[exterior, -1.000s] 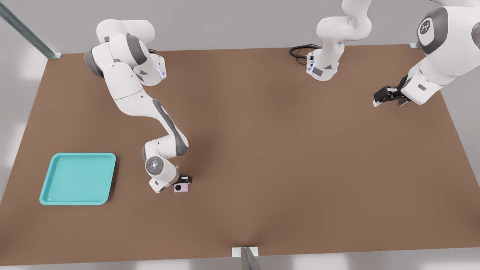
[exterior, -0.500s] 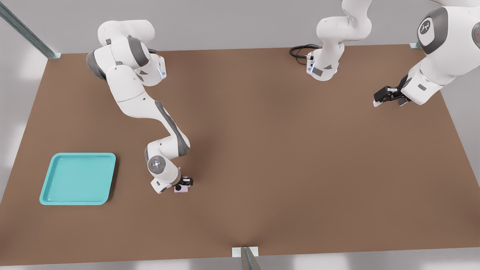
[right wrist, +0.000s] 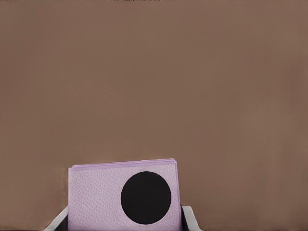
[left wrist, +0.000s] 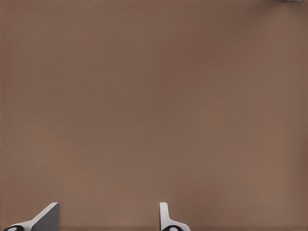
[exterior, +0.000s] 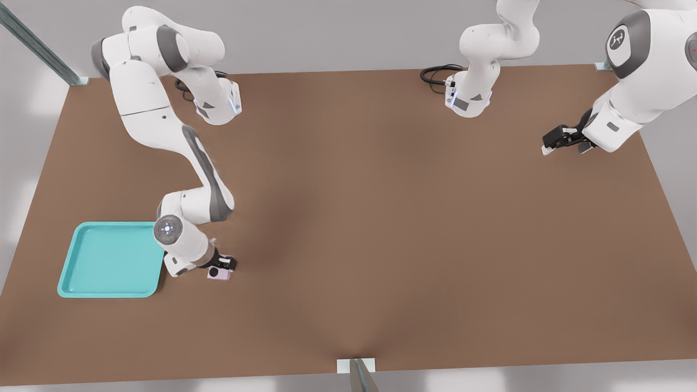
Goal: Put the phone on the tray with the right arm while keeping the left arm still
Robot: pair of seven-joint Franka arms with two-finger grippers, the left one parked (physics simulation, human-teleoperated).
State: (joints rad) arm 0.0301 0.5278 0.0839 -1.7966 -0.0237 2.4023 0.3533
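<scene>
Front view: gripper (exterior: 220, 270) clamped on the phone (exterior: 219, 275), held near the tray (exterior: 112, 290), off its rim on the front view's right. Small rigid slab, likely light; smooth, could slip.

Right wrist view: fingers (right wrist: 190, 217) pinch phone (right wrist: 96, 197) by opposite edges; lens face toward camera, short axis spanning the fingers.

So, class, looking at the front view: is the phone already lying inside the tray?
No: the phone sits in the gripper, beyond the rim of the tray on the front view's right, over brown table.
</scene>
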